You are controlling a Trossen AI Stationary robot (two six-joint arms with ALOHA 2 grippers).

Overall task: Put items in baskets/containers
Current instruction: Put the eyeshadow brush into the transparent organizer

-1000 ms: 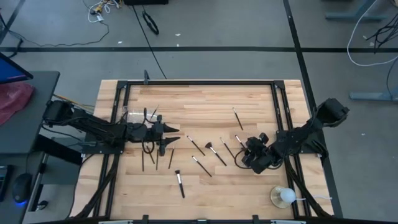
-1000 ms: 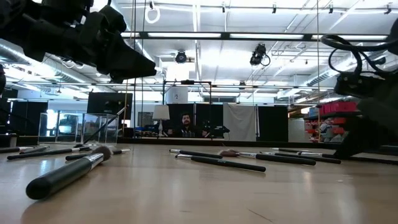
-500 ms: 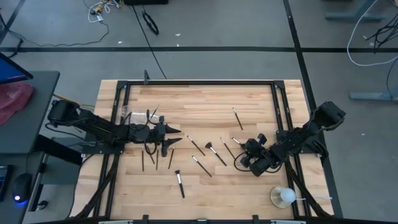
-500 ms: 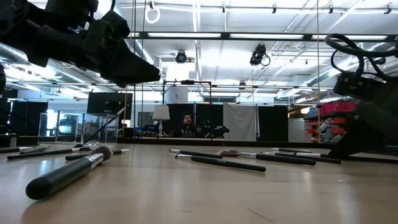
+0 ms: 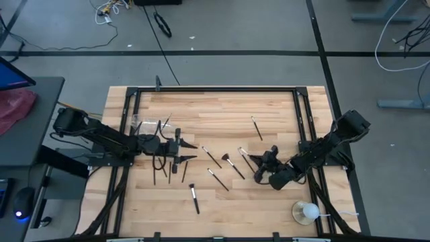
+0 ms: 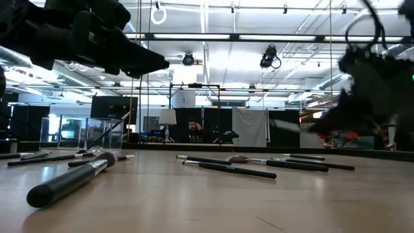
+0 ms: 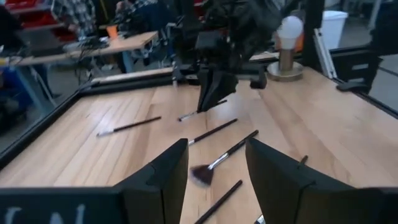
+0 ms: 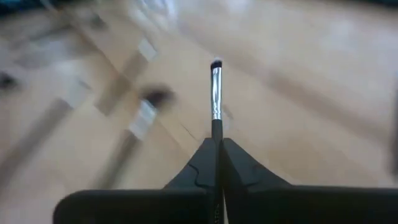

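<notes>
Several thin dark makeup brushes lie flat on the wooden table (image 5: pixel 215 107), among them a fan brush (image 5: pixel 227 160) and one near the front (image 5: pixel 193 198). The clear holder (image 5: pixel 143 126) stands at the far left, with brushes leaning in it. My right gripper (image 8: pixel 216 142), right of the table's middle (image 5: pixel 259 166), is shut on one brush (image 8: pixel 215 87). My left gripper (image 5: pixel 188 153) hovers open left of the middle, above the table, with nothing between its fingers. My right gripper pinches the brush's dark handle (image 8: pixel 216 127) between its two fingers. The brush lies along the fingers, its silver ferrule and dark bristle tip (image 8: pixel 216 64) sticking out past the fingertips. Brush and gripper hang clear of the table in the low view (image 6: pixel 336 120).
A white round object on a dish (image 5: pixel 306 212) stands at the near right corner. Dark frame rails (image 5: pixel 301 114) run along the table's left, right and far sides. Loose brushes (image 5: pixel 216 179) cover the middle; bare wood lies at the far middle.
My right gripper has shut on a brush and moved toward the table's left and up, carrying the brush clear of the table. My left gripper has turned a little, staying open.
</notes>
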